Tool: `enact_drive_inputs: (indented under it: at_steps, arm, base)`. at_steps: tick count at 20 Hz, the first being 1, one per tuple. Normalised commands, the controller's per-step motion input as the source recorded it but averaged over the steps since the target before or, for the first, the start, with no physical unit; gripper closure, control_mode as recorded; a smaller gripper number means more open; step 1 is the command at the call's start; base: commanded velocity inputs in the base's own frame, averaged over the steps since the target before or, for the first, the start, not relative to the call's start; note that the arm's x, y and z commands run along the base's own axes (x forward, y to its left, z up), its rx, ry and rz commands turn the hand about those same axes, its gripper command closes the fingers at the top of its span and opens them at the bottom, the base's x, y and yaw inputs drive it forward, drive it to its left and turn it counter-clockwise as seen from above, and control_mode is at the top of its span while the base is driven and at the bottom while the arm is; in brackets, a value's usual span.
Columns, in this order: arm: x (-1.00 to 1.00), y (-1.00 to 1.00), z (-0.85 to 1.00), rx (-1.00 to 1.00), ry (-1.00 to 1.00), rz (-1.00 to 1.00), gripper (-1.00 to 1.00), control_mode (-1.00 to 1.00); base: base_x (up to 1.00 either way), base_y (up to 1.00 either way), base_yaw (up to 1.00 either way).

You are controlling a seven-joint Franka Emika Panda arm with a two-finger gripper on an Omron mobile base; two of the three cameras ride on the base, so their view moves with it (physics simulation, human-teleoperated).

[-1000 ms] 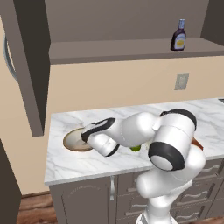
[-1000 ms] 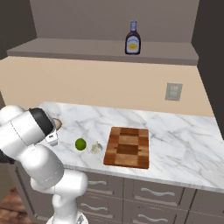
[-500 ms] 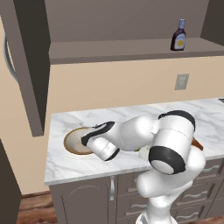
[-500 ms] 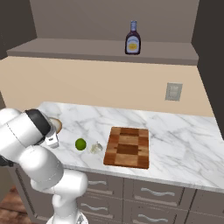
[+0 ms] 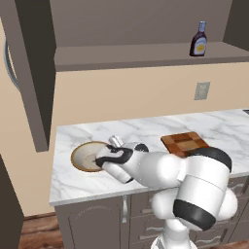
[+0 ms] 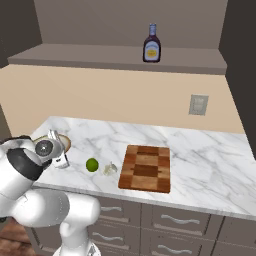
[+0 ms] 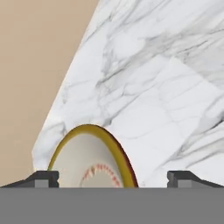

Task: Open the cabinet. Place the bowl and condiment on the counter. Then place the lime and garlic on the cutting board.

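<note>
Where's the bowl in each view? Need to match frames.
Left base view: bowl at the counter's left end, partly behind the gripper.
Right base view: far left, a sliver of bowl behind the arm.
Hand view: bowl bottom centre, between the fingertips.
Shared landmark: the counter's left end.

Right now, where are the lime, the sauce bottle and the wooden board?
lime (image 6: 92, 164), right base view, middle of the fruit.
condiment (image 6: 152, 46), right base view, its label.
cutting board (image 6: 146, 168), right base view, centre of its top.

The arm (image 5: 160, 168) hides the bowl's (image 5: 85, 156) right side.
</note>
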Motion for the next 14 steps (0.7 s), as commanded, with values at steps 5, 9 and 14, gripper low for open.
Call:
enact_drive_inputs:
  at_steps: [5, 9, 14]
  arm:
    - [0.01, 0.0, 0.83, 0.0, 0.02, 0.0, -1.0, -1.0]
    - [0.0, 0.0, 0.93, -0.07, 0.08, 0.0, -1.0, -1.0]
    - [0.0, 0.0, 0.94, -0.18, 0.18, 0.0, -1.0, -1.0]
  base:
    - [0.0, 0.0, 0.0]
    - [0.0, 0.0, 0.0]
    - [0.0, 0.0, 0.0]
